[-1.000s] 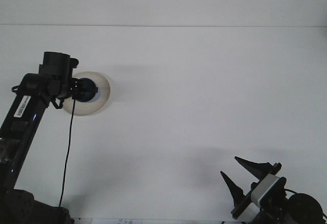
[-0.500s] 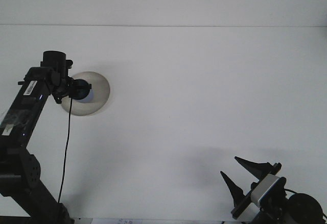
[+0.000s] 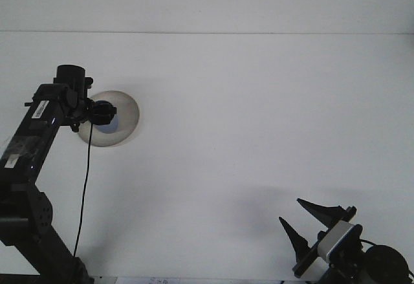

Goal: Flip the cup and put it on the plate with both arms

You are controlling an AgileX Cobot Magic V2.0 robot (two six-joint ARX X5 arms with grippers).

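A round beige plate (image 3: 128, 112) lies on the white table at the left. On it sits a small blue cup (image 3: 111, 126), mostly covered by my left gripper (image 3: 105, 112), which hovers right over the cup from the left. The dark wrist hides whether the gripper holds the cup, and the cup's orientation cannot be made out. My right gripper (image 3: 290, 210) rests low at the front right, far from the plate. It is open, its two black fingers spread and pointing up-left with nothing between them.
A black cable (image 3: 84, 187) hangs from the left wrist down toward the front edge. The table's far edge (image 3: 259, 33) runs across the top of the view. White tabletop stretches between the two arms.
The left arm has lowered its gripper and drawn slightly left over the plate. The blue cup now shows a little more below the gripper. The right arm has not moved.
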